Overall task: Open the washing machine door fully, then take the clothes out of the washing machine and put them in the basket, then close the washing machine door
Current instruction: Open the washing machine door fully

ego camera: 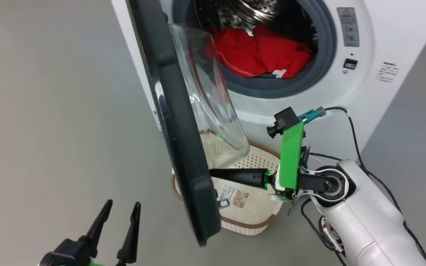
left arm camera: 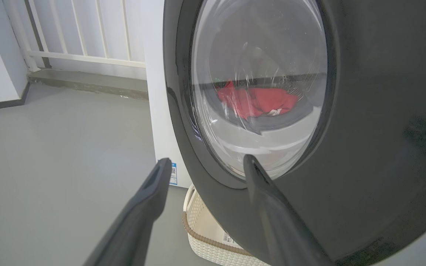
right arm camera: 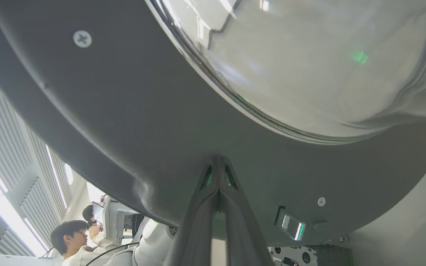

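A: We see right tool [ego camera: 213, 173] closed, tips pressed on door [ego camera: 183, 147], inner rim. Left tool [ego camera: 123, 202] open, empty, outside door.
B: Clothes [ego camera: 261, 51] behind door in drum, basket [ego camera: 250, 222] under door. We'd flag a slip: tips skid off rim, door swings back.

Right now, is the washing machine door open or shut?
Open. The washing machine door stands swung out from the washing machine, over the basket; red clothes show in the uncovered drum. Fully? Cannot tell.
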